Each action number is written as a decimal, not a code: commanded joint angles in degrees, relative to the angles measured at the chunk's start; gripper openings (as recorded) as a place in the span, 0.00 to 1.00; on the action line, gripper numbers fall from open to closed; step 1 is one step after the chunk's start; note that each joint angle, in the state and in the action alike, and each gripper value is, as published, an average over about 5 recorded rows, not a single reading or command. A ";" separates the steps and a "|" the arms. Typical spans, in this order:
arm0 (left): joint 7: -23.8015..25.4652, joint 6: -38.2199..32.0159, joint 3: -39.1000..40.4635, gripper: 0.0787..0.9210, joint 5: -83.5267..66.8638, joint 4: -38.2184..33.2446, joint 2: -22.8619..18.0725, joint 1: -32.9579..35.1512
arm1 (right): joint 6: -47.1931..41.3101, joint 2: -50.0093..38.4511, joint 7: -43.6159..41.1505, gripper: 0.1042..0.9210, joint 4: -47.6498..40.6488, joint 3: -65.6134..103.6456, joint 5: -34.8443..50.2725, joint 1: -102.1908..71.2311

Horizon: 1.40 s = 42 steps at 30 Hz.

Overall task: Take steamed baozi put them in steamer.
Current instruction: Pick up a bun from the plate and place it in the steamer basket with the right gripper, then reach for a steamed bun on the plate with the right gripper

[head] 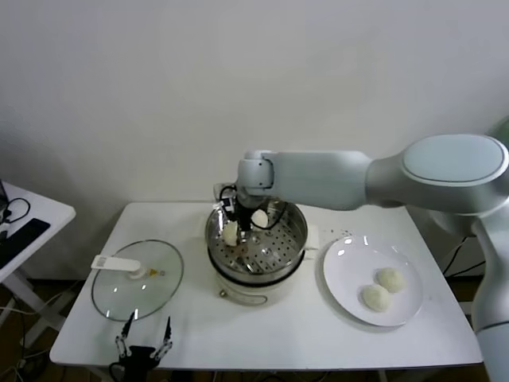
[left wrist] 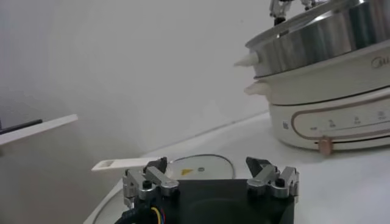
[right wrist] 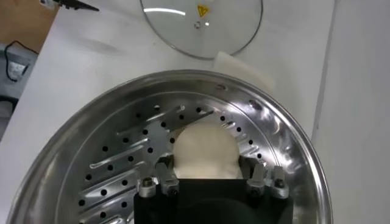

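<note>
Two pincers show up here. Nearest the robot, at about 7 o'clock on the white bench [head: 262, 334], the left pincer [head: 143, 347] sits parked at the front edge with its fingers spread apart and nothing between them. Just past it at 9 o'clock lies the round glass lid [head: 137, 280], flat on the bench. Over at 3 o'clock there's a white plate [head: 350, 270] with two steamed baozi on it, one nearer [head: 376, 298] and one [head: 390, 278] just behind, pretty much touching each other.

Dead centre is the steamer [head: 290, 239], a shiny perforated basket on a cream pot base. The right arm reaches in from 3 o'clock and the right pincer [head: 236, 232] hangs inside the basket, closed snugly around a third baozi [right wrist: 204, 152], which looks to be down on or just above the holed floor; hard to tell which. A fourth baozi [head: 259, 217] already sits in the basket at its 12 o'clock side, near the pincer.
</note>
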 commanded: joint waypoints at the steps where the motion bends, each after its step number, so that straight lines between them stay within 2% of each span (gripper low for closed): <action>1: 0.00 -0.02 -0.12 0.88 0.01 0.07 0.56 -0.01 | 0.45 1.31 -0.12 0.72 -2.40 0.37 -2.65 -2.11; 4: 0.00 -0.04 -0.10 0.88 0.07 0.07 0.52 0.01 | 0.60 1.04 -0.21 0.73 -2.43 0.76 -2.78 -2.34; 11: 0.02 -0.07 0.09 0.88 0.32 0.08 0.32 0.03 | 1.02 0.69 -0.83 0.85 -1.66 1.38 -3.05 -2.17; 16: 0.01 -0.09 -0.13 0.88 0.32 -0.13 0.34 0.29 | 2.26 -0.83 -2.33 0.86 0.72 1.06 -2.87 0.72; 22: 0.03 0.02 -0.38 0.88 0.36 -0.35 0.36 0.69 | 6.48 -5.56 -8.60 0.88 5.62 -3.63 0.88 10.10; 26: 0.11 0.20 -0.42 0.88 0.37 -0.68 0.37 0.87 | 8.08 -10.34 -11.60 0.88 8.73 -6.81 1.71 14.22; 32: 0.03 0.08 -0.61 0.88 0.25 -0.57 0.17 0.66 | 9.23 -21.95 -13.34 0.88 16.01 -11.43 0.30 18.48; 42: -0.09 0.26 -0.49 0.88 0.13 -0.65 -0.11 0.42 | 11.09 -38.27 -13.23 0.88 24.20 -16.24 -10.37 16.92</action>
